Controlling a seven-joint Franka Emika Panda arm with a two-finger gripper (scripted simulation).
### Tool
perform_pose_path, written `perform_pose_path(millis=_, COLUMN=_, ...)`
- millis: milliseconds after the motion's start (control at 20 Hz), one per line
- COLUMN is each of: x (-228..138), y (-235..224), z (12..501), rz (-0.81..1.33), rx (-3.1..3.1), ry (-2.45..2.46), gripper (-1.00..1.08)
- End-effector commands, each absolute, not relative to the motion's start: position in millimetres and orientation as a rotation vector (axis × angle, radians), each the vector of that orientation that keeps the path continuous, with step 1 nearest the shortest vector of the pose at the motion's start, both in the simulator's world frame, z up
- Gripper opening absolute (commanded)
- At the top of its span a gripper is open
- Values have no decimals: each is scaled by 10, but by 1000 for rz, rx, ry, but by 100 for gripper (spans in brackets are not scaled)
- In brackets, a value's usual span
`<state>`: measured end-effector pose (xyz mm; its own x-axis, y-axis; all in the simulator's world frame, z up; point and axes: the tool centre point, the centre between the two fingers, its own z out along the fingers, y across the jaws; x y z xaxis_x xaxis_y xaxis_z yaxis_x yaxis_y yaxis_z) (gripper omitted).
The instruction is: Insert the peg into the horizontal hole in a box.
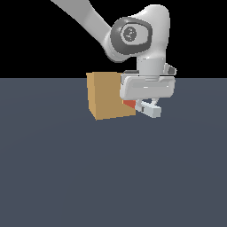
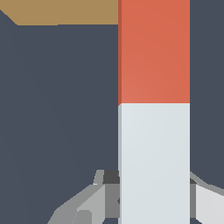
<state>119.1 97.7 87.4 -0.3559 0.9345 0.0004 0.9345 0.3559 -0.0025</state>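
Note:
The tan box (image 1: 109, 95) stands on the dark floor in the exterior view; in the wrist view only a strip of the box (image 2: 65, 11) shows. My gripper (image 1: 147, 106) hangs just to the exterior view's right of it, shut on the peg (image 1: 129, 103). The peg lies level, with its orange-red end against the box's right side and a pale grey-white rear part sticking out the other way. In the wrist view the peg (image 2: 154, 52) runs from my gripper (image 2: 154, 197) towards the box, orange-red half ahead. The hole is hidden in both views.
A flat dark blue-grey floor (image 1: 111, 177) spreads all around the box. The arm's white links (image 1: 133, 33) rise above and behind the box. Nothing else stands on the floor.

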Motion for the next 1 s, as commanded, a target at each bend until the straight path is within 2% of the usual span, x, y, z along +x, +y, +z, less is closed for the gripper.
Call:
perform_pose_path(millis=0, x=1191, y=977, z=874, rz=3, rx=-1782, ry=-2585, gripper=-100)
perform_pose_path(millis=500, x=1160, y=1062, z=884, rz=2, rx=-1781, ry=-2588, gripper=-100)
perform_pose_path(millis=950, x=902, y=1706, z=895, rz=-1, rx=-1782, ry=-2589, gripper=-100)
